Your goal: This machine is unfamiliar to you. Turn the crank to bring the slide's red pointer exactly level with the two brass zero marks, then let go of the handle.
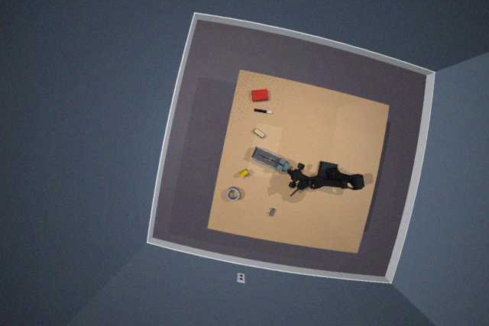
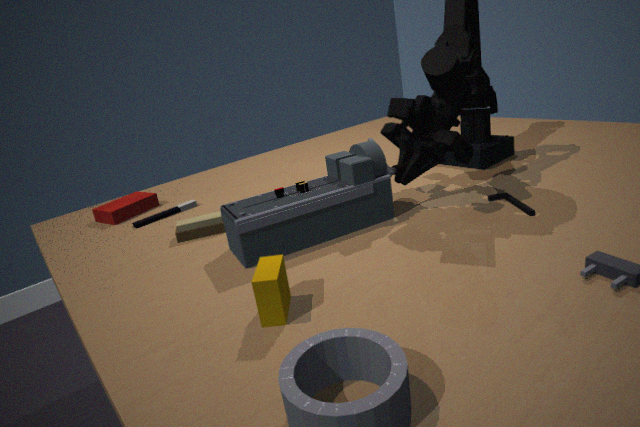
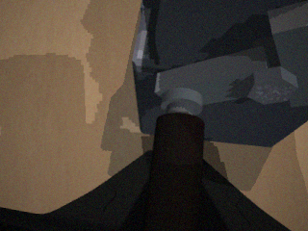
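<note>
My black pincer (image 2: 400, 171) is clamped on the dark cylindrical crank handle (image 3: 180, 138) of the long grey slide machine (image 2: 310, 210). Just past the handle sits the round grey crank disc (image 2: 371, 151). Farther along the machine's top, the slide's small red pointer (image 2: 279, 190) lies just beyond the brass zero marks (image 2: 301, 186).

A long grey machine (image 2: 310, 215) is laid flat on the tabletop (image 2: 465, 319), its crank end turned toward the arm's base (image 2: 504, 145). On its top rail, a red pointer (image 2: 279, 190) is seen just beside the brass zero marks (image 2: 302, 186), on the side away from the base. The dark crank handle (image 3: 180, 148), projecting from the round grey housing (image 2: 369, 153), is clamped in the gripper (image 2: 400, 171).
</note>
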